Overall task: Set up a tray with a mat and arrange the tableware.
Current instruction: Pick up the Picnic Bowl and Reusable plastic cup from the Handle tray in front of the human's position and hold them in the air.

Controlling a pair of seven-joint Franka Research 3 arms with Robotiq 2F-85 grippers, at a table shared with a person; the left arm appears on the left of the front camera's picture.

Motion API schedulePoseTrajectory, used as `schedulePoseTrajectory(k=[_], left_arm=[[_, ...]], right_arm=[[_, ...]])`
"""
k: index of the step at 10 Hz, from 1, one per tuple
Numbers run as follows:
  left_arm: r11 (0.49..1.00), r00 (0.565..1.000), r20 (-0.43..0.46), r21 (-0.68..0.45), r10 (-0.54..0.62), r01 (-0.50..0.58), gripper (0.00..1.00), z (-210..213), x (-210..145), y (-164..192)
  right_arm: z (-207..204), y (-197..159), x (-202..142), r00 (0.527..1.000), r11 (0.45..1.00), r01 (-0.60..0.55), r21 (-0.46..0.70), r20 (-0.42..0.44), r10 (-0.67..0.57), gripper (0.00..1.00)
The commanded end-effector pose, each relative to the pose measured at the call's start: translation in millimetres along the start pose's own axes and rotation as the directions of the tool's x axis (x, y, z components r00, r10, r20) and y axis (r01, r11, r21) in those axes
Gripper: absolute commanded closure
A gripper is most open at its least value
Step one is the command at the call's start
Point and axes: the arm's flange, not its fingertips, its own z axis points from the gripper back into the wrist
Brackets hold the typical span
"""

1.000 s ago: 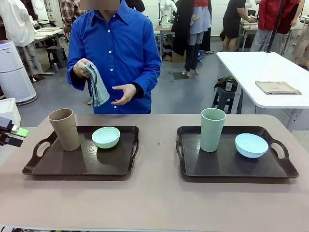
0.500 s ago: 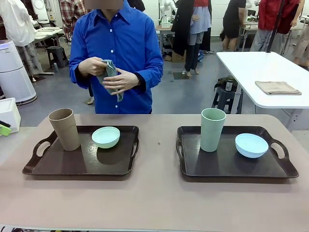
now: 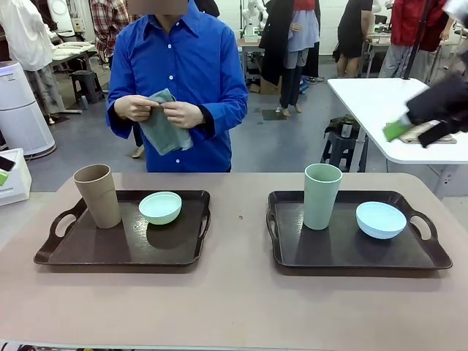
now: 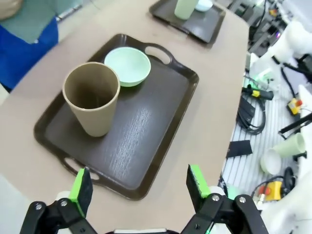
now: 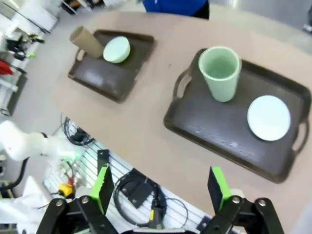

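Tan cup and mint bowl are sitting on the left tray, sage cup and pale blue bowl on the right tray, while left gripper and right gripper are hovering wide open, empty.

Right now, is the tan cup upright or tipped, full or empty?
Upright and empty. The tan cup stands on its base on the left tray; the left wrist view shows its bare inside.
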Motion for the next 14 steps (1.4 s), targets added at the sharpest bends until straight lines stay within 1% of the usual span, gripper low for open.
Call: schedulePoseTrajectory(k=[1, 2, 3, 5, 6, 7, 8, 9, 10, 11, 12, 14], left_arm=[[0.998, 0.998, 0.049, -0.05, -0.03, 0.033, 0.0, -2, -10, 16], [0.997, 0.998, 0.053, -0.064, -0.042, 0.046, 0.0, -6, -14, 17], [0.994, 0.996, 0.061, -0.086, -0.065, 0.07, 0.0, -8, -16, 19], [0.969, 0.986, 0.091, -0.193, -0.141, 0.156, 0.0, -15, -11, 17], [0.962, 0.982, 0.1, -0.206, -0.163, 0.181, 0.0, -16, -11, 17], [0.966, 0.984, 0.068, -0.188, -0.167, 0.177, 0.0, -14, -14, 15], [0.972, 0.988, 0.047, -0.177, -0.148, 0.154, 0.0, -14, -13, 17], [0.973, 0.991, 0.054, -0.186, -0.126, 0.134, 0.0, -14, -13, 16], [0.975, 0.992, 0.064, -0.189, -0.106, 0.117, 0.0, -15, -13, 16], [0.988, 0.994, 0.096, -0.14, -0.05, 0.063, 0.0, -15, -12, 15], [0.974, 0.99, 0.062, -0.181, -0.127, 0.136, 0.0, -16, -15, 15], [0.974, 0.99, 0.062, -0.181, -0.127, 0.136, 0.0, -16, -15, 15]], right_arm=[[-36, 20, 56, 0.994, 0.995, 0.057, -0.083, -0.089, -0.065, 0.0], [-57, 39, 75, 0.993, 0.986, 0.065, -0.151, -0.088, -0.079, 0.0], [-80, 54, 98, 0.989, 0.98, 0.087, -0.177, -0.099, -0.106, 0.0], [-126, 57, 127, 0.979, 0.972, 0.146, -0.184, -0.112, -0.168, 0.0], [-150, 56, 135, 0.975, 0.968, 0.166, -0.186, -0.115, -0.189, 0.0], [-171, 55, 137, 0.968, 0.963, 0.187, -0.194, -0.132, -0.215, 0.0], [-189, 49, 143, 0.958, 0.961, 0.224, -0.162, -0.143, -0.247, 0.0], [-200, 41, 143, 0.946, 0.962, 0.264, -0.062, -0.179, -0.271, 0.0], [-199, 29, 141, 0.94, 0.962, 0.271, 0.045, -0.228, -0.254, 0.0], [-183, 22, 133, 0.956, 0.954, 0.185, 0.234, -0.268, -0.12, 0.0], [-209, 36, 139, 0.946, 0.967, 0.243, -0.08, -0.199, -0.254, 0.0], [-209, 36, 139, 0.946, 0.967, 0.243, -0.08, -0.199, -0.254, 0.0]])
